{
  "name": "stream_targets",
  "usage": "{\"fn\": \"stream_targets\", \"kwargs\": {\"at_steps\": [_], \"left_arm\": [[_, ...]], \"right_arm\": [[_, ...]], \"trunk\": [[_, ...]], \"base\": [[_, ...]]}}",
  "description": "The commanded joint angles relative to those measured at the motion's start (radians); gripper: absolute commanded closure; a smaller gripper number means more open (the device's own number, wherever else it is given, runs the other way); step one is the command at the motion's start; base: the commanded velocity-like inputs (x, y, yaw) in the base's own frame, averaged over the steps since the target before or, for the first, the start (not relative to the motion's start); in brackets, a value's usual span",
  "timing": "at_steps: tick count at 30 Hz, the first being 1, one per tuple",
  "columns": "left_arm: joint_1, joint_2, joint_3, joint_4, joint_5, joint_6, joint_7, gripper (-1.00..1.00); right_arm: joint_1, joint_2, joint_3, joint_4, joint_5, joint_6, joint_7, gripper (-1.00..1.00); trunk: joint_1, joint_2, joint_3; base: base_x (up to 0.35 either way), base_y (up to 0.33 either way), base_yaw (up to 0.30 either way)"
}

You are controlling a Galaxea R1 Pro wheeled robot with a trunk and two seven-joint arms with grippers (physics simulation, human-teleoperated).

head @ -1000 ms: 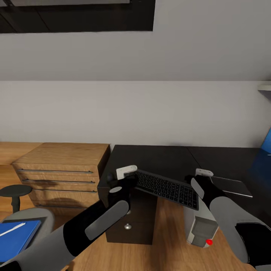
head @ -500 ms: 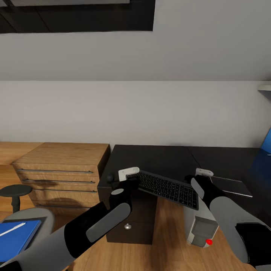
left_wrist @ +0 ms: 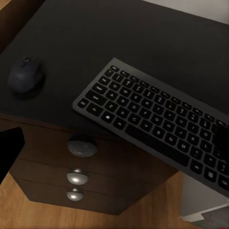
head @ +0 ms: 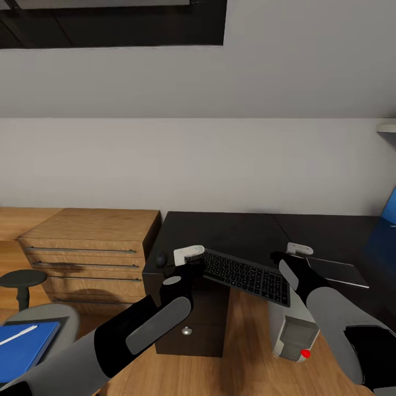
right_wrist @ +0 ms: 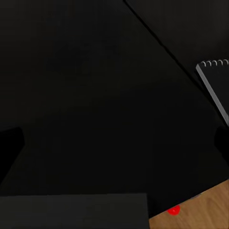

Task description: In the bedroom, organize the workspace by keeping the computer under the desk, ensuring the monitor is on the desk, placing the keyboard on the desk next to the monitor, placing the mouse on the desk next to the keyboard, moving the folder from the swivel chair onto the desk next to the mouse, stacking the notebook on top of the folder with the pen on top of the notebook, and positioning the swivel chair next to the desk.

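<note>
**Keyboard at the desk's near edge, both arms alongside it**

Keyboard (head: 242, 272) lies askew on the desk (head: 231, 228), its left end on the glossy top, its right end jutting past the near edge over the floor gap; the left wrist view shows the same overhang above the drawer knobs (left_wrist: 77, 177). Left gripper (head: 184, 261) sits at the keyboard's left end, right gripper (head: 286, 256) at its right end. Cannot tell from any view whether either gripper is spread or pressed together, nor whether either touches the keyboard.

Mouse (left_wrist: 26, 76) on the desk, just left of the keyboard (next-to condition looks roughly met). Notebook (head: 338, 272) on the desk, to the right. Computer (head: 294, 330) on the floor beneath the desk's near edge, red light showing.

Left to do, by my judgement: seat the keyboard fully on the desk; folder (head: 25, 344) with a white pen (head: 17, 335) on it rests on the swivel chair (head: 60, 316), near left, well apart from the desk. Monitor placement not confirmed. Stacking not begun.
</note>
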Motion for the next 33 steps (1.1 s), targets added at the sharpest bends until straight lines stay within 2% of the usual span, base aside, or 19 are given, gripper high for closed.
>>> {"fn": "stream_targets", "kwargs": {"at_steps": [1, 7, 23, 33], "left_arm": [[-0.001, 0.000, -0.001, -0.001, 0.001, 0.010, 0.006, -1.00], [-0.001, 0.003, 0.000, -0.001, 0.001, 0.006, 0.010, -1.00], [-0.001, 0.004, 0.001, 0.000, 0.002, 0.004, 0.016, -1.00], [-0.001, 0.004, 0.002, 0.000, -0.002, 0.004, 0.016, -1.00]], "right_arm": [[0.000, -0.001, 0.008, -0.002, -0.006, 0.006, -0.007, -1.00], [0.000, -0.002, 0.008, -0.002, -0.006, 0.006, -0.007, -1.00], [0.000, -0.003, 0.008, 0.000, -0.010, 0.014, -0.006, -1.00], [0.000, -0.003, 0.007, 0.002, -0.010, 0.064, -0.006, -1.00]], "trunk": [[0.000, -0.001, -0.001], [0.000, -0.001, -0.001], [0.000, -0.001, -0.001], [0.000, -0.001, -0.001]], "base": [[0.000, 0.000, 0.000], [0.020, 0.000, 0.000], [0.135, 0.000, 0.000], [0.190, 0.000, 0.000]]}}
